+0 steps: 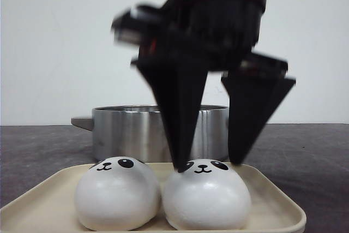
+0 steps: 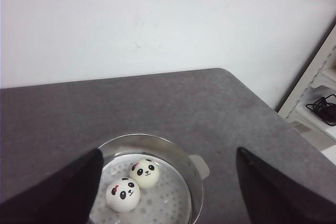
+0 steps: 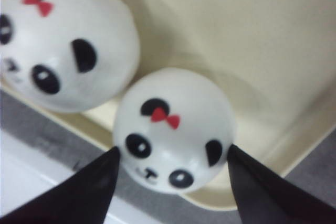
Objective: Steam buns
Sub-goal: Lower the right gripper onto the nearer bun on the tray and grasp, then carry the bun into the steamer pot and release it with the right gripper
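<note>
Two white panda-face buns sit side by side on a cream tray (image 1: 43,203): the left bun (image 1: 117,195) and the right bun (image 1: 206,199). My right gripper (image 1: 210,165) is open, its black fingertips down at either side of the right bun's top. In the right wrist view the gripper (image 3: 173,153) straddles that bun (image 3: 173,124), tips close against its sides; the other bun (image 3: 63,45) lies beside it. Two more buns (image 2: 144,173) (image 2: 123,194) lie inside the steel steamer pot (image 2: 191,166). My left gripper (image 2: 168,150) is open and empty, high above the pot.
The steel pot (image 1: 131,132) stands right behind the tray, a handle on its left. The tray's raised rim (image 3: 252,156) runs close under the right gripper's fingers. The dark grey table (image 2: 157,98) ends at a white wall. White shelving (image 2: 320,93) stands past the table's corner.
</note>
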{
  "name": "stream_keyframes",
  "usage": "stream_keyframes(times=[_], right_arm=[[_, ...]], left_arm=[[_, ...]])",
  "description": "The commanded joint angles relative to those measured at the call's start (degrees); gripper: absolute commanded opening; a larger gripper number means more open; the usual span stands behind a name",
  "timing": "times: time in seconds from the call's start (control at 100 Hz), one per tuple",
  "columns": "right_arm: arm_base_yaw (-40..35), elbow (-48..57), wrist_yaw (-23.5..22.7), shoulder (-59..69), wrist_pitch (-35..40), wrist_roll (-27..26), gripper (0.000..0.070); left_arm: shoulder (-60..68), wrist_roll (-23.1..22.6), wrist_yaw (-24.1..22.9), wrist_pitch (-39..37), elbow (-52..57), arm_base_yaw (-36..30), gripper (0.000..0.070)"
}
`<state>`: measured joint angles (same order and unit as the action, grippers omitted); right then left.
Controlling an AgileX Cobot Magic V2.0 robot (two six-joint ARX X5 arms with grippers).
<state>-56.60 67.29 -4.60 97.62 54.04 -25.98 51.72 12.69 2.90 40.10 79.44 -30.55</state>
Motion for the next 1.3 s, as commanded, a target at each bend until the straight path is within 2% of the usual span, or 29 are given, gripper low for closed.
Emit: stream_keyframes(times=[0.0, 0.03, 0.05, 0.07, 0.11, 0.15, 0.23, 0.38, 0.59, 0.67, 0.73, 0.84, 1.04, 1.18, 1.29], right_arm=[[-0.6, 0.6, 0.1, 2.0, -1.4, -0.8, 0.0402], [-0.5, 0.6, 0.1, 2.3, -1.8, -0.9, 0.0374], [-0.5, 0.6, 0.1, 2.5, -2.2, -1.0, 0.0322], [-0.5, 0.6, 0.2, 2.7, -2.5, -1.0, 0.0237], [-0.5, 0.6, 0.2, 2.8, -3.3, -1.0, 0.0], [-0.6, 0.6, 0.3, 2.8, -4.3, -0.9, 0.0027], [-0.7, 0.7, 0.1, 2.6, -5.6, -1.0, 0.0013], [-0.9, 2.5, 0.9, -2.3, -3.8, -1.8, 0.0013], [-1.7, 11.2, 8.2, -13.7, -4.7, -1.8, 0.0011], [-0.5, 16.2, 12.5, -15.4, -5.5, 0.9, 0.001], [1.4, 19.5, 13.7, -15.3, -5.5, 3.2, 0.001], [6.3, 23.6, 13.5, -13.6, -6.6, 7.0, 0.001], [13.9, 24.0, 10.6, -6.4, -7.6, 10.3, 0.001], [16.7, 24.0, 10.2, 1.3, -7.4, 11.9, 0.001], [18.2, 24.0, 7.5, 7.1, -7.5, 12.3, 0.001]], left_arm=[[0.4, -0.1, -0.1, -0.6, 0.7, -0.3, 0.0463], [0.4, -0.2, -0.1, -0.6, 0.7, -0.3, 0.0463], [0.4, -0.2, -0.1, -0.7, 0.7, -0.3, 0.0463], [0.4, -0.2, -0.1, -0.6, 0.7, -0.3, 0.0463], [0.4, -0.2, -0.1, -0.6, 0.7, -0.3, 0.0463], [0.4, -0.2, -0.1, -0.6, 0.7, -0.3, 0.0463], [0.4, -0.4, -0.1, -0.7, 0.7, -0.3, 0.0463], [0.4, -0.7, -0.2, -0.7, 0.7, -0.3, 0.0463], [0.6, -0.6, -0.2, -0.7, 0.7, -0.3, 0.0463], [0.8, -0.7, -0.2, -0.7, 0.7, -0.3, 0.0463], [1.1, -0.6, -0.2, -0.9, 0.7, -0.3, 0.0463], [1.8, -0.6, -0.1, -1.0, 0.7, -0.3, 0.0463], [2.7, -0.6, -0.1, -0.7, 0.7, -0.3, 0.0463], [2.8, -0.6, -0.1, -0.7, 0.7, -0.3, 0.0463], [2.7, -0.6, -0.1, -0.4, 0.7, -0.3, 0.0463]])
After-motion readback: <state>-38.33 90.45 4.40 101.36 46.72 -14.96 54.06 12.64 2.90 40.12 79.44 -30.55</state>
